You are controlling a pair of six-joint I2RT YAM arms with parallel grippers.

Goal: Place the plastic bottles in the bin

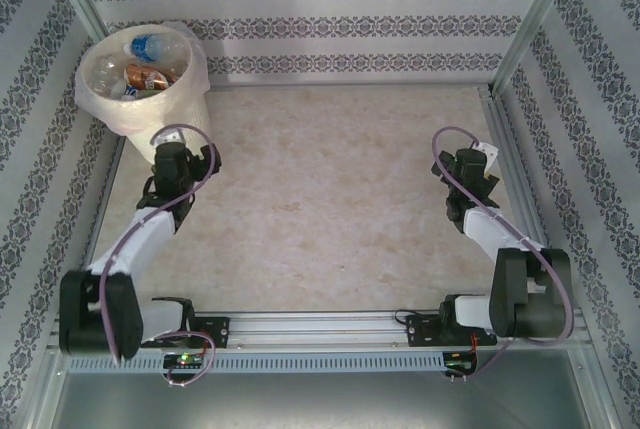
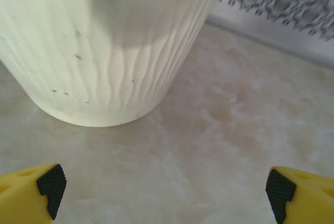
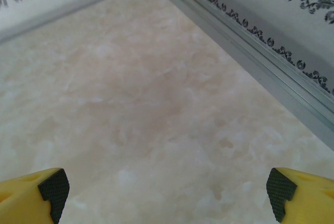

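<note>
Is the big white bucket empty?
No. The bin holds several plastic bottles, seen through its open top from above.

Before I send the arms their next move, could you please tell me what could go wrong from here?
1. The open left gripper is raised, close to the bin wall; a forward move could shove or tip the bin.
2. The bottles seem piled near the rim, so a knock might spill some.
3. The open right gripper is near the side rail; an outward swing could strike it.

The bin (image 2: 104, 46) is matt cream plastic with rippled ribbing, standing on a smooth marble-look table (image 2: 235, 130).
</note>
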